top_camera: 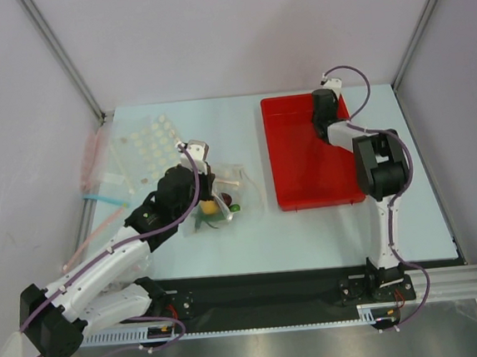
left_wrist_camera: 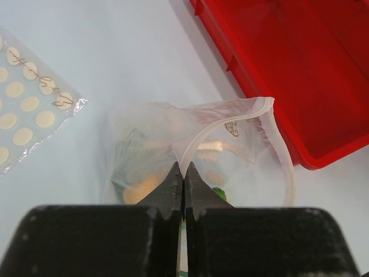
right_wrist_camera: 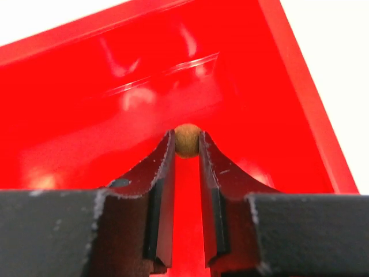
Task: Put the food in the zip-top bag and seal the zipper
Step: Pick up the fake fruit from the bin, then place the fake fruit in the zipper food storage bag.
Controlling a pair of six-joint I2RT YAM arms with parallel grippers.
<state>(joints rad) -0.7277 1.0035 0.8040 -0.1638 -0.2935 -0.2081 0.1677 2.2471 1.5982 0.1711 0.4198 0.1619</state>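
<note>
The zip-top bag (top_camera: pixel 238 187) lies at the table's middle with its mouth gaping toward the red tray. My left gripper (left_wrist_camera: pixel 183 168) is shut on the near edge of that mouth, and the pale zipper (left_wrist_camera: pixel 282 156) curves round the opening. Inside the bag (left_wrist_camera: pixel 242 167) I make out food: a yellow piece (left_wrist_camera: pixel 141 187) and a green bit (left_wrist_camera: pixel 219 192). My right gripper (right_wrist_camera: pixel 187 145) is down in the far corner of the red tray (right_wrist_camera: pixel 115 104), shut on a small brown ball (right_wrist_camera: pixel 187 135) held at its fingertips. From above, the right gripper (top_camera: pixel 328 95) sits at the tray's far end.
The red tray (top_camera: pixel 306 181) stands right of the bag. A flatter dotted bag (top_camera: pixel 148 145) lies at the back left, also seen as the dotted bag (left_wrist_camera: pixel 29 109). Plain clear bags with a pink strip (top_camera: pixel 94 153) and a blue strip (top_camera: pixel 98 197) lie along the left edge.
</note>
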